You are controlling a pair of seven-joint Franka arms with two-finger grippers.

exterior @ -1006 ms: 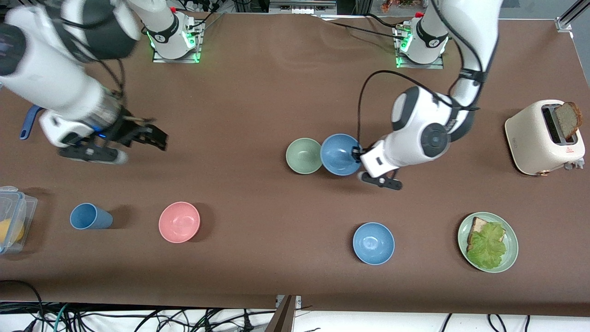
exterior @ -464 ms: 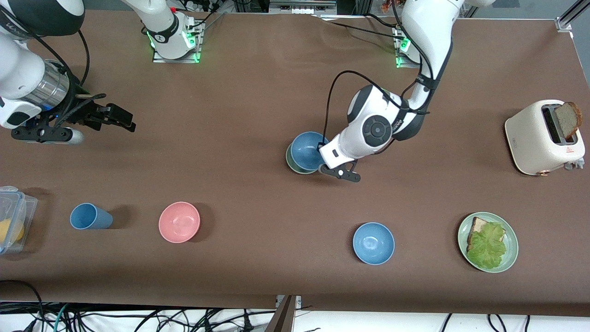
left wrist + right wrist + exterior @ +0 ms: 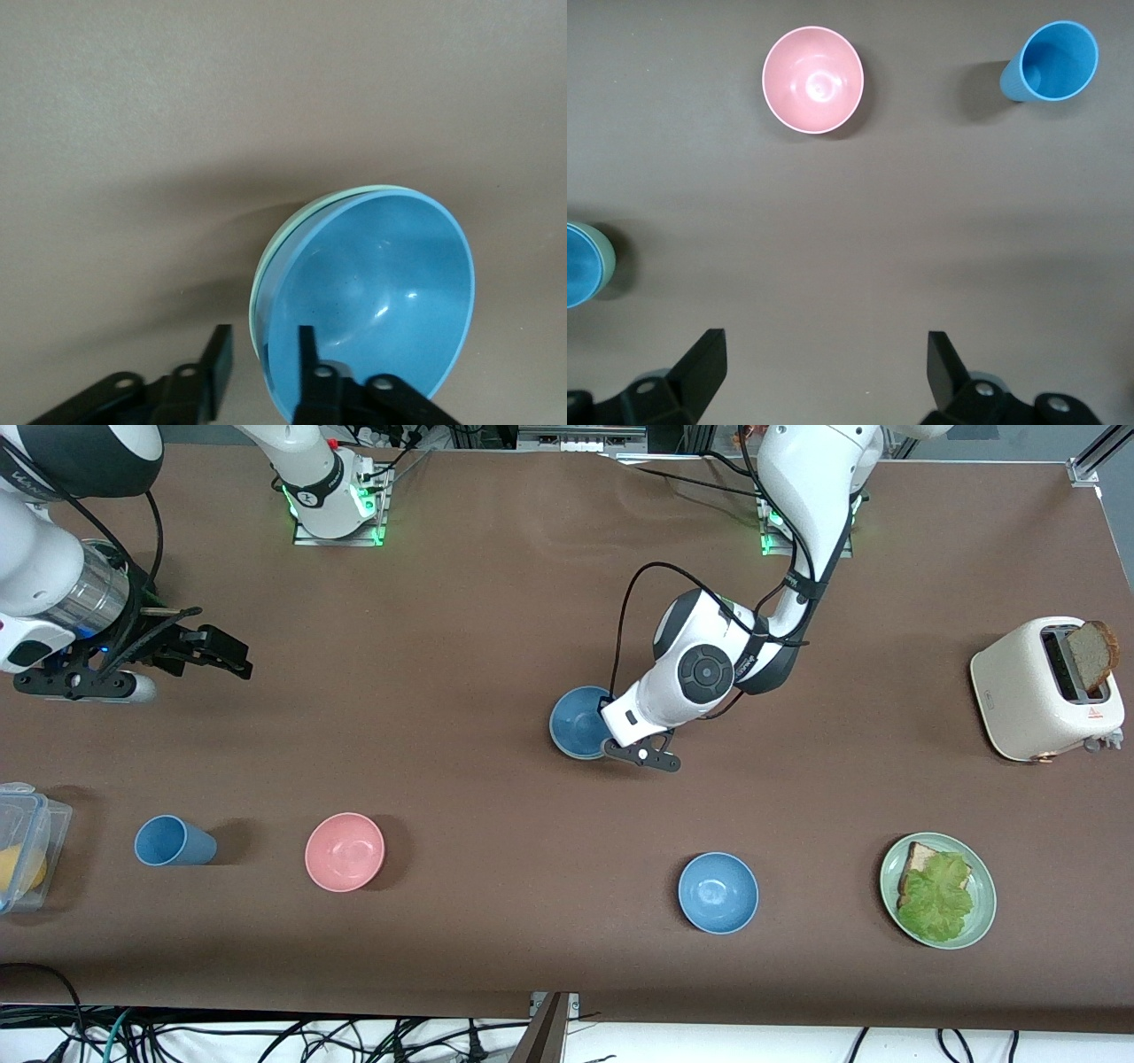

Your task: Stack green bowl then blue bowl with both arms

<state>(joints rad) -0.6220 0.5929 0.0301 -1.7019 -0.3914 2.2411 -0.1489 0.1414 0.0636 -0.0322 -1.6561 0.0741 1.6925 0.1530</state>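
The dusty blue bowl (image 3: 578, 722) sits nested in the green bowl, which shows only as a pale green rim (image 3: 285, 232) around it in the left wrist view. Both also show in the right wrist view, the blue bowl (image 3: 578, 266) inside the green rim (image 3: 607, 257). My left gripper (image 3: 611, 737) is at the bowls' edge on the left arm's side. Its fingers (image 3: 306, 354) straddle the blue rim, one inside and one outside, with a gap to the bowl, so it is open (image 3: 261, 341). My right gripper (image 3: 232, 657) is open and empty (image 3: 824, 345), over bare table at the right arm's end.
A brighter blue bowl (image 3: 718, 892), a pink bowl (image 3: 345, 851) and a blue cup (image 3: 173, 841) stand nearer the front camera. A green plate (image 3: 982, 921) with bread and lettuce and a toaster (image 3: 1032, 691) are at the left arm's end. A plastic container (image 3: 27, 837) is at the right arm's end.
My left gripper carried the blue bowl from beside the green bowl to over it and down into it. My right arm drew back toward its end of the table and is still moving slowly.
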